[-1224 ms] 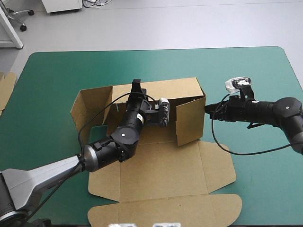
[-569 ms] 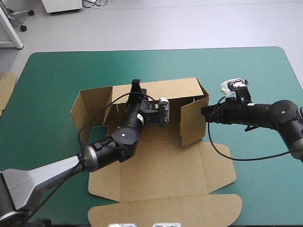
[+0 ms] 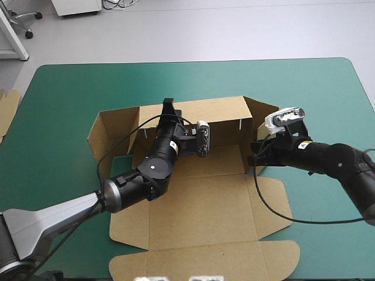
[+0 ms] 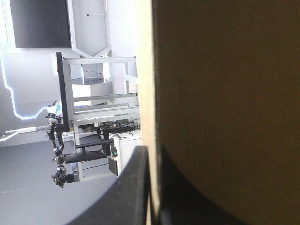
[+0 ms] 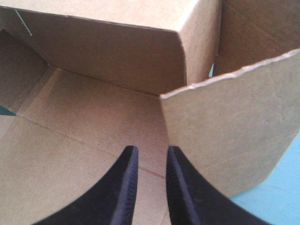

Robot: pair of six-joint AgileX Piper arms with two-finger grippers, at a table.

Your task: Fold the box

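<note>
The box [image 3: 199,216] lies at the middle of the teal-green table [image 3: 70,88], back wall up, lid flat toward the near edge. The left gripper [image 3: 170,106] sits on top of that back wall, and the left wrist view shows it clamped: black fingers all but closed on the board's edge. Over to the right gripper [image 3: 253,153], high at the box's right side, fingers [image 5: 129,178] a narrow gap apart with nothing between them, the box floor ahead and the side flap [image 5: 225,140] just beside.

And there's the change! Just before, that right flap stood swung in across the floor with the right gripper behind it; now it has opened back out toward the right edge [image 3: 259,111], the floor shows bare, and the gripper has moved nearer the box corner.

Wide teal-green room right and far; spare board [image 3: 7,108] pokes in at the left edge.
</note>
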